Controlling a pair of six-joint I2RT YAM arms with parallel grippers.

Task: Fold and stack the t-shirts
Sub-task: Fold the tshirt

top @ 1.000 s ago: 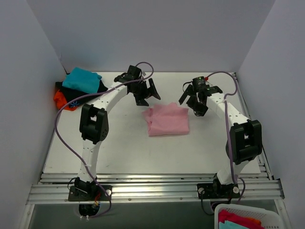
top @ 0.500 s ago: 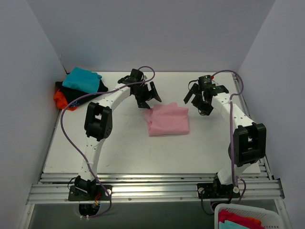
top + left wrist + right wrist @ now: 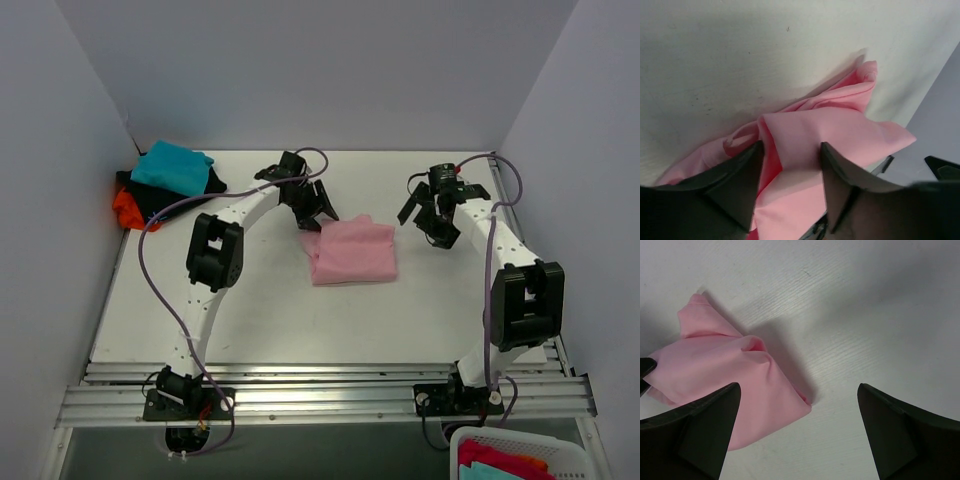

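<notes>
The table (image 3: 250,310) was a white, faintly scuffed board, closed in on three sides by plain pale walls (image 3: 320,70), with metal rails (image 3: 330,392) along its near edge where both arms were bolted. Near the middle lay the light-pink t-shirt (image 3: 352,252), folded to a rough rectangle with rumpled cloth along its far edge. In the far left corner sat a loose pile, a teal t-shirt (image 3: 172,166) on top of a black t-shirt (image 3: 150,195) and an orange-red t-shirt (image 3: 125,208). A white basket (image 3: 560,452) with holed walls stood off the table at the near right, holding red and teal cloth; the frame cut it off, so how much was inside could not be told. The left gripper (image 3: 318,208) hovered at the pink shirt's far left corner, its fingers (image 3: 740,180) spread, with a raised fold of the cloth showing between them; whether they touched it was unclear. The right gripper (image 3: 440,222) hung to the right of the shirt's far right corner, its fingers (image 3: 700,430) wide apart and holding nothing. The lower shirts in the pile were mostly hidden.
</notes>
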